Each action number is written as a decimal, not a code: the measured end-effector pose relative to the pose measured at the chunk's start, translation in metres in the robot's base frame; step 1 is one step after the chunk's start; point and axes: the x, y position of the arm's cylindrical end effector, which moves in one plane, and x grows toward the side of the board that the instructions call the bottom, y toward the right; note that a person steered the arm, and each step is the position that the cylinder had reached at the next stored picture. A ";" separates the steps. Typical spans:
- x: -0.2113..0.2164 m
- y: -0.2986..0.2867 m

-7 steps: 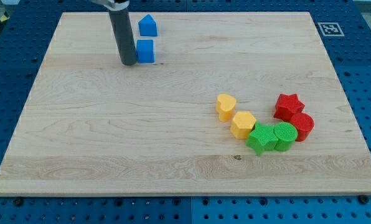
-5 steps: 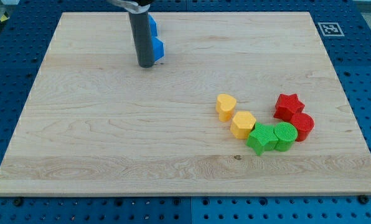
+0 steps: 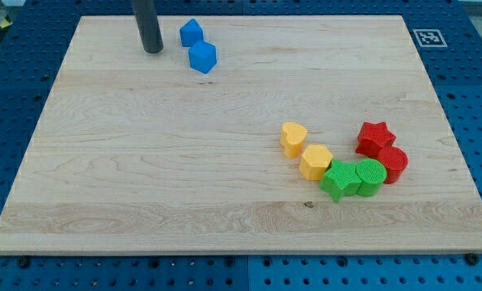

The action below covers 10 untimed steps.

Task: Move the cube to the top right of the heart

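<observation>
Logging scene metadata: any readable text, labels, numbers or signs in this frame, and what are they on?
No readable words, brands or numbers anywhere.
Only sign: a black-and-white square fiducial marker on the blue surface beside the wooden board, at the view's top right corner; it is a pattern, not text.
The blocks, such as the blue cube and yellow heart, are unmarked, as is my tip.

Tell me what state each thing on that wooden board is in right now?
My tip: on the board, left of both blue blocks, touching neither.
Blue cube: resting, turned askew.
Blue house-shaped block: resting just above the cube.
Yellow heart: resting, against the yellow hexagon.
</observation>
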 end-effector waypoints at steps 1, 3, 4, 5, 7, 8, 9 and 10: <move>0.002 0.013; 0.016 0.083; 0.051 0.090; 0.073 0.113; 0.074 0.134; 0.047 0.143; 0.058 0.156; 0.067 0.162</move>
